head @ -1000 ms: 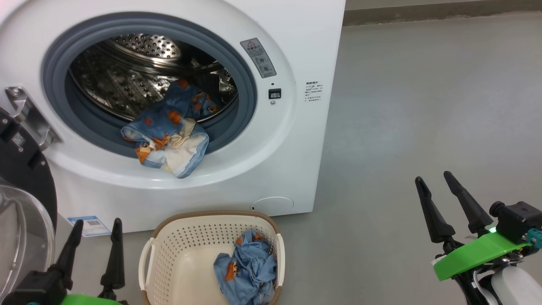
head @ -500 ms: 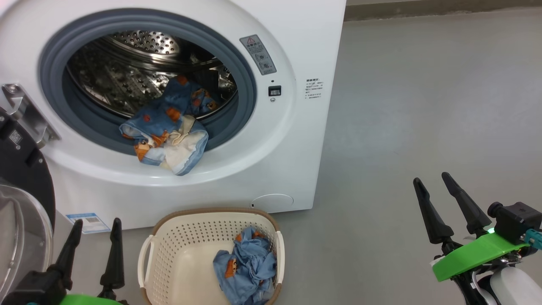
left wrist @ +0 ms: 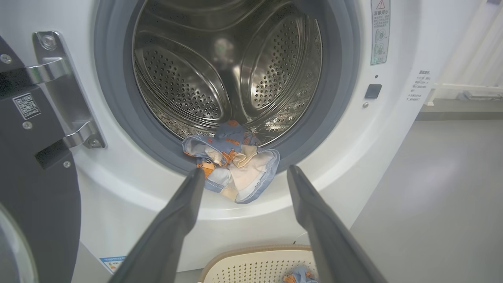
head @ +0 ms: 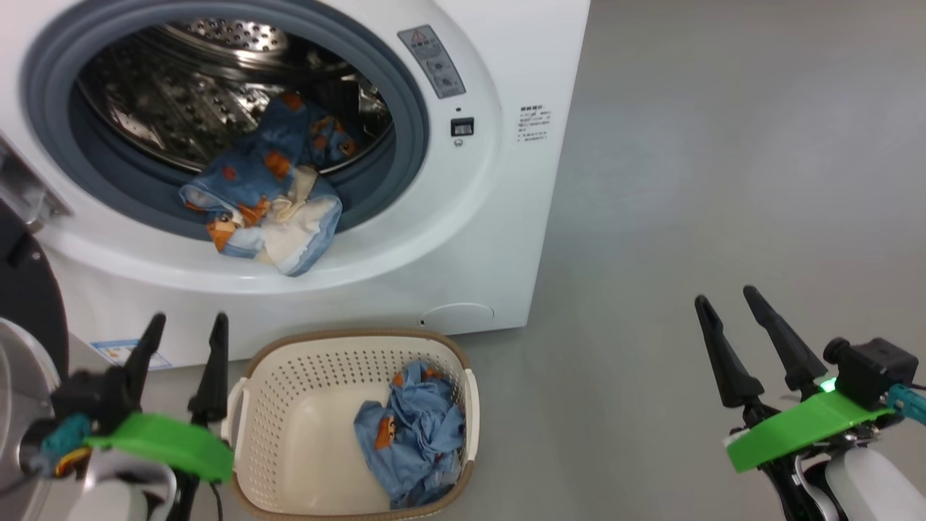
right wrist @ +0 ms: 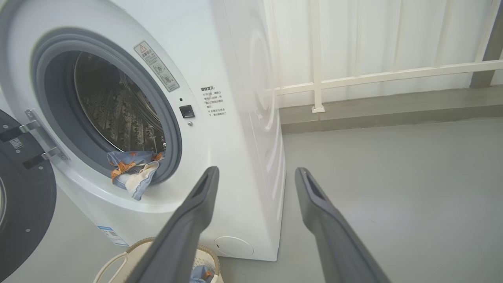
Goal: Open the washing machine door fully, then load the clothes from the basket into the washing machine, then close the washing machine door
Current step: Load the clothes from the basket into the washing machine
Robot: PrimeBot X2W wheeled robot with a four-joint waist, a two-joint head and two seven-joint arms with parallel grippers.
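Washing machine [head: 506, 43]: white front-loader standing on the grey floor [head: 723, 145], round mouth uncovered, with a grey gasket [head: 411, 130] ringing a perforated steel drum [left wrist: 220, 78].
Door [head: 29, 304]: glossy black, swung wide to the left of the mouth on a metal hinge [left wrist: 59, 90]; its clear glass bulge shows at the head view's lower left edge.
Basket [head: 289, 391]: cream, perforated, brown-rimmed, on the floor just in front of the machine, below its mouth.
Garment in machine [head: 264, 202]: blue with orange figures and whitish lining, draped over the gasket's lower lip, partly in the drum, partly hanging outside.
Garment in basket [head: 409, 441]: crumpled blue heap against the basket's right wall.
Left pincer [head: 188, 322]: fingers spread wide, holding nothing, just left of the basket.
Right pincer [head: 725, 295]: spread wide, empty, over bare floor well right of the basket.
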